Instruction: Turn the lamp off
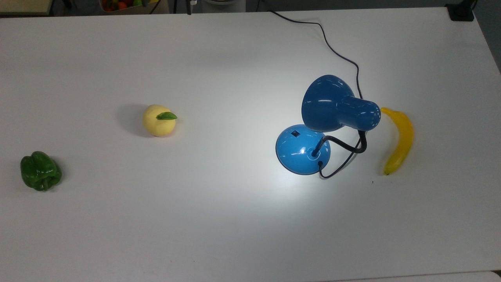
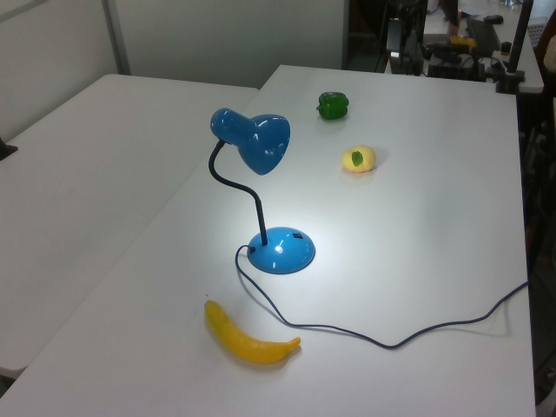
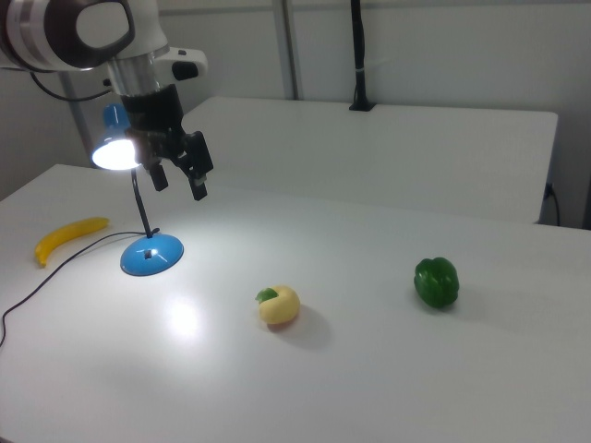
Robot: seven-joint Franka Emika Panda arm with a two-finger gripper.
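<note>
While its bulb is glowing bright in the right view, the lamp (image 3: 140, 198) is standing at the right view's left side of the white table (image 3: 388, 369), throwing a pale pool of light around its round domed blue base (image 1: 302, 149). In the top view a small black switch (image 1: 295, 133) is sitting on the base's far left part, and a black bendy neck (image 1: 344, 145) is curving up to the glossy blue bell-shaped shade (image 1: 332, 104), which is hanging over the base's far right edge. A black cord (image 1: 336, 53) is trailing from the base toward the far table edge. Nearest in the right view, a yellow fruit with a green leaf (image 3: 279, 305) is lying right of the lamp, and a green bell pepper (image 3: 436, 281) is lying further right. A banana (image 3: 68, 237) is lying left of the base, apart from it. Farther back, the gripper (image 3: 175, 169) is hovering in the air, overlapping the shade in the right view, its two fingers spread apart and grasping nothing.
</note>
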